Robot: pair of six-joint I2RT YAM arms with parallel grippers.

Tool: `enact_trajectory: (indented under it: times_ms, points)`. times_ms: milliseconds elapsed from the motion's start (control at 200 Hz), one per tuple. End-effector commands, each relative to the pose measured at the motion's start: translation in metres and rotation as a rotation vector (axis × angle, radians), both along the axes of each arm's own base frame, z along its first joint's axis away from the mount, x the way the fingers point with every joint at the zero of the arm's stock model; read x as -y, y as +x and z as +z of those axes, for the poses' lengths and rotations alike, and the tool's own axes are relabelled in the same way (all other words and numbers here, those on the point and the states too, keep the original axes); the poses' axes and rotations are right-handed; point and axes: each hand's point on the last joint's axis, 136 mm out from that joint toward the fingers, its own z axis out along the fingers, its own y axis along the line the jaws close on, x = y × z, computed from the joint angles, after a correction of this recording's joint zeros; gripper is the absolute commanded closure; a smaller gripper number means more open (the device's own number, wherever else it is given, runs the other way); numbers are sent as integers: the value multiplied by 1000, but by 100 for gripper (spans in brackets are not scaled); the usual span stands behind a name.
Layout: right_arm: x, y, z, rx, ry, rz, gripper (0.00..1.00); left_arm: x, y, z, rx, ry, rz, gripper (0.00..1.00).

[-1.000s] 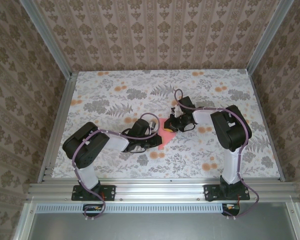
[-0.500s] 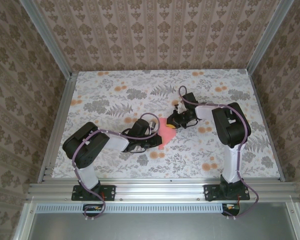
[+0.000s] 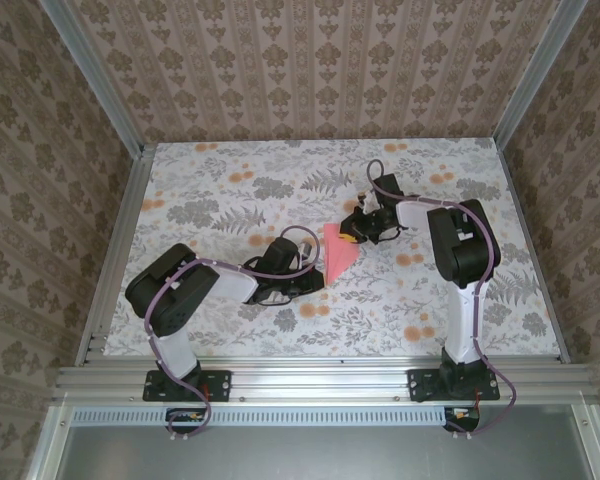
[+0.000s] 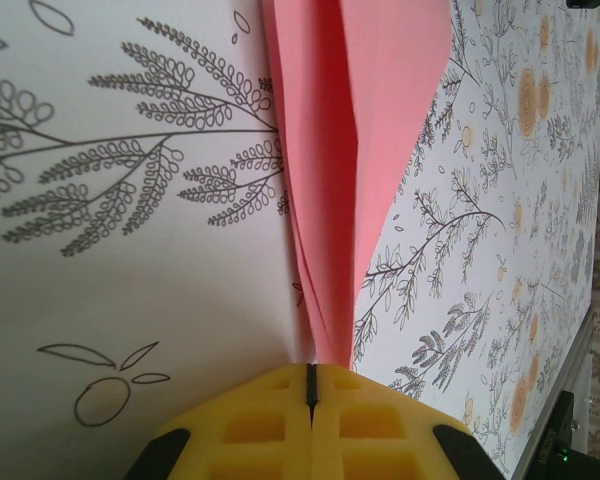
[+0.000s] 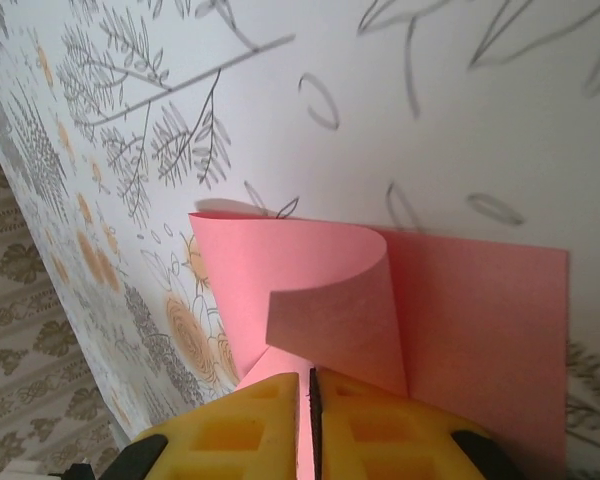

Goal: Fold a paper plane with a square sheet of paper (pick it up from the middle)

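Because both tools are clamped on the same pink-red paper sheet (image 3: 340,252), which lies partly folded on the tabletop (image 3: 210,190) just off centre toward 3 o'clock, the main risk is a tear or a slipped crease. The left tool (image 4: 310,375) has its yellow pads pressed fully together on the narrow tip at the sheet's 7 o'clock end. The right tool (image 5: 310,385) is closed to a thin slit on the corner at 1 o'clock, where a flap curls over loosely. Pulling the two apart could rip the thin paper or drag it out of one grip. If the curled flap is pressed down off line, the fold would likely land crooked and spoil the centre ridge.
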Motion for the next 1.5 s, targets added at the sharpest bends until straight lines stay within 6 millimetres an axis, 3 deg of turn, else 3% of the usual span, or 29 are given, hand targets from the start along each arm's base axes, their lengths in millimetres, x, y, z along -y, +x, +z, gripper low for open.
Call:
enact_trajectory:
  times_ms: [0, 65, 145, 365, 480, 690, 930, 1085, 1370, 1495]
  points:
    - [4, -5, -11, -27, -33, 1, 87, -51, -44, -68, -219, 253, 0, 99]
    - [6, -11, -13, -29, -45, 4, 87, -48, -41, -60, -202, 236, 6, 99]
    - [7, -17, -13, -36, -48, 6, 88, -42, -32, -35, -145, 192, 15, 98]
    - [4, -30, -10, -32, -39, -4, 88, -20, -4, 62, 55, 71, -2, 92]
    - [0, -34, -8, -27, -34, -8, 88, 7, 5, 81, 69, 7, -63, 92]
    - [-3, -47, -4, -27, -35, -28, 88, 33, 14, 56, 17, 9, -83, 92]
    - [-5, -62, 0, -25, -33, -33, 88, 36, 14, 25, -27, 68, -82, 92]
    - [-5, -66, -1, -25, -29, -34, 88, 27, 7, 5, -64, 116, -78, 92]
    - [-4, -60, 4, -7, -67, -6, 85, -13, -24, -53, -211, 314, -52, 96]
    - [3, -56, 4, 9, -128, 17, 83, -27, -38, -68, -261, 388, -47, 97]
